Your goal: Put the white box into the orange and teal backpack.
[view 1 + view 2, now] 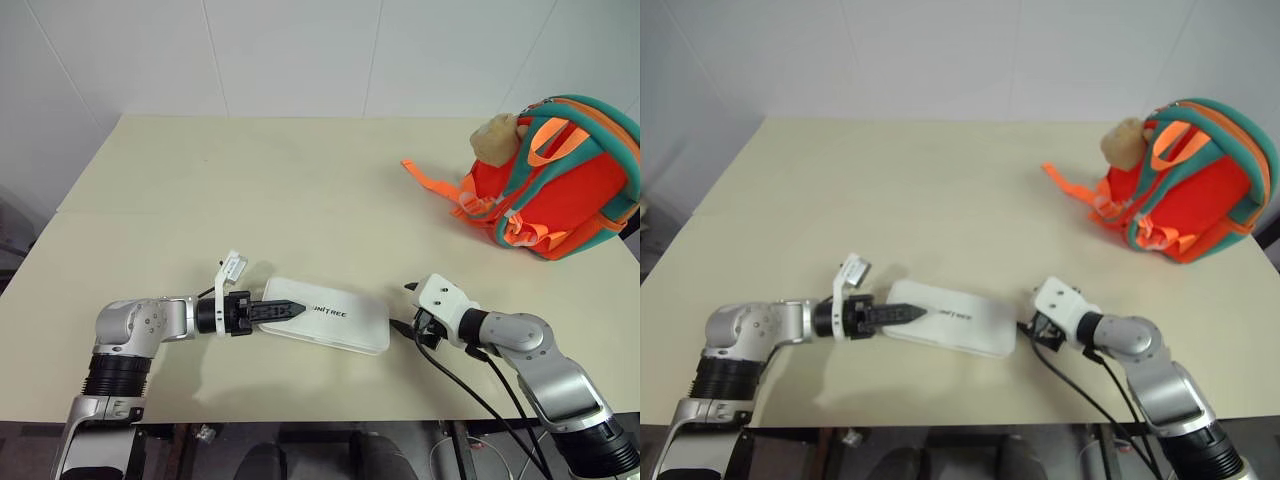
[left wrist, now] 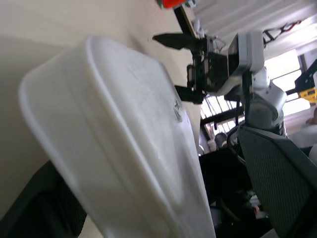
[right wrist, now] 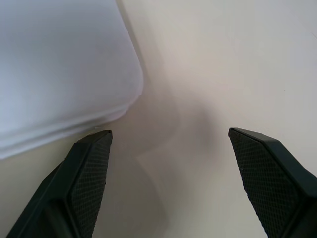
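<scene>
White box (image 1: 325, 316) with its small dark "UNITREE" lettering lies flat on the cream table (image 1: 250, 190) near the front edge, roughly midway along it — not yet lifted, so the task is at its very start. The orange and teal backpack (image 1: 560, 180) stands well apart, toward the table's far right corner, with a tan plush toy (image 1: 497, 136) at its top and orange webbing straps (image 1: 435, 178) trailing onto the tabletop; from these views it cannot be told whether its opening is unzipped. The left gripper (image 1: 283, 310) lies at the box's left end, one black finger showing over the lid, its jaws spread wide and, as the left wrist view suggests, straddling that end rather than clamped on it. The right gripper (image 3: 168, 144) sits just beside the box's right end, its fingers (image 3: 89, 168) fully apart with bare table between them and the box's rounded corner just off to one side — it holds nothing. Everything remains: grasping the box at both ends, carrying it across to the backpack, and sliding it inside.
</scene>
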`<state>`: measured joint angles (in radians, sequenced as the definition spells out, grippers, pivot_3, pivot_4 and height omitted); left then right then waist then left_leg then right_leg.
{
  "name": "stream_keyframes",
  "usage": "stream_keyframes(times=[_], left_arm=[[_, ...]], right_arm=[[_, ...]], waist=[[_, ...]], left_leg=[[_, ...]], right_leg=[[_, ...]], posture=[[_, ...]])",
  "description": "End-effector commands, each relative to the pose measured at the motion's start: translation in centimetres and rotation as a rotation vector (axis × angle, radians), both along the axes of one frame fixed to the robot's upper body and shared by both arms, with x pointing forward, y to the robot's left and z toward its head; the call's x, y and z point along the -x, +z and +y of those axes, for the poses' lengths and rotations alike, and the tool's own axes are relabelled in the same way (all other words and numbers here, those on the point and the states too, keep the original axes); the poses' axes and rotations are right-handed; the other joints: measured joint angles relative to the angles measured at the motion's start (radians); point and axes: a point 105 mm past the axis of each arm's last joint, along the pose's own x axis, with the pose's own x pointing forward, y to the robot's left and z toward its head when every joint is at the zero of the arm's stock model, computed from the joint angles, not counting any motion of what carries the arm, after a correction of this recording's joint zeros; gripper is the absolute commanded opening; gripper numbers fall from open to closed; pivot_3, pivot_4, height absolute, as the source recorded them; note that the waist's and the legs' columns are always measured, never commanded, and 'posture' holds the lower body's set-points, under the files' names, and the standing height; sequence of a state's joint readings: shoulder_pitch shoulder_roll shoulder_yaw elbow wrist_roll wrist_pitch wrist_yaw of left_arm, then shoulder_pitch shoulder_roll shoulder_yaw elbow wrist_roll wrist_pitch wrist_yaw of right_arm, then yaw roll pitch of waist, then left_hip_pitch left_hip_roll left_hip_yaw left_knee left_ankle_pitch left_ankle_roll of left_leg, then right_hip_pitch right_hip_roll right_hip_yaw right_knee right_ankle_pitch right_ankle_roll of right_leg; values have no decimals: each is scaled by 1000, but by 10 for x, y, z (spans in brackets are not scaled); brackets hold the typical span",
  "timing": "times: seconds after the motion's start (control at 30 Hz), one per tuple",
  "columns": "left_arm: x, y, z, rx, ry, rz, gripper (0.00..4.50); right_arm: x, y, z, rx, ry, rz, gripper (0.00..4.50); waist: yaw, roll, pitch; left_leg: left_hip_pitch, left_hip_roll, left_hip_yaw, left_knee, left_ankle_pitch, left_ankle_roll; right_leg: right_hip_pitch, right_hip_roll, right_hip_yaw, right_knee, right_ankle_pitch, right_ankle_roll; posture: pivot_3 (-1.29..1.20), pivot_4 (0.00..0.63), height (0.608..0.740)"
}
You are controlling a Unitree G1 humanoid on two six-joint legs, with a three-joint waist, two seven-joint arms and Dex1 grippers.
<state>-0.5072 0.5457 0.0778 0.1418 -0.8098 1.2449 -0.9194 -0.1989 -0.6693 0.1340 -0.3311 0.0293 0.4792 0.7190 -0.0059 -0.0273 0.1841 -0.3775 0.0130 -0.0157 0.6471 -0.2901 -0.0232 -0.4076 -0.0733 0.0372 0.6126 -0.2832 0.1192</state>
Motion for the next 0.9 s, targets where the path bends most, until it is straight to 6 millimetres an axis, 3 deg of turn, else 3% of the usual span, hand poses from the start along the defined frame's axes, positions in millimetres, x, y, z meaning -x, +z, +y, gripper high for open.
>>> stream_keyframes(times=[0.03,0.9], left_arm=[[-1,9,4,47,8,-15,4481],[3,8,29,-132,-210,-2,4481]], right_arm=[[6,-3,3,-3,27,19,4500],[3,-3,3,-5,31,17,4500]], waist=[[1,0,0],[1,0,0]], left_leg=[[0,0,0,0,0,0],[0,0,2,0,0,0]], right_leg=[[0,0,0,0,0,0],[0,0,-1,0,-1,-3]], posture=[[0,150,740],[0,150,740]])
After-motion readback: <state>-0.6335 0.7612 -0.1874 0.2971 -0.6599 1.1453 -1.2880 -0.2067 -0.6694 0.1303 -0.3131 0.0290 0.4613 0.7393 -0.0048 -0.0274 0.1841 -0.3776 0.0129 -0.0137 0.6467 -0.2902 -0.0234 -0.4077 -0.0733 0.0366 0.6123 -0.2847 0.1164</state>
